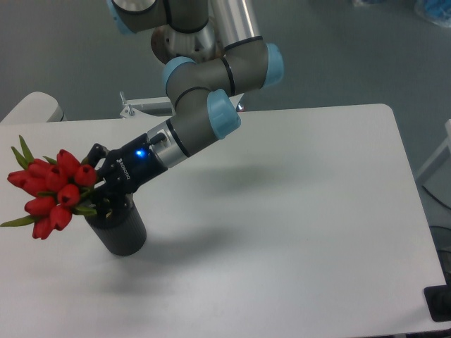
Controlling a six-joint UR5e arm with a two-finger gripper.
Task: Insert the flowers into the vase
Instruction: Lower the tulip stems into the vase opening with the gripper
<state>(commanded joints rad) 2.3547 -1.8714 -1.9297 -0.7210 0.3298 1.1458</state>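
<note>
The flowers, a bunch of red tulip buds with narrow green leaves, lean out to the left over the table's left part. Their stems run right into my gripper, which is shut on them just above the mouth of the vase. The vase is a dark matte cylinder standing upright on the white table. Its mouth is partly covered by the gripper and the stems, so I cannot tell how far the stem ends reach inside.
The arm slants down from the top centre to the vase. A white rounded object shows beyond the table's far left corner. A dark item sits off the table's right front corner.
</note>
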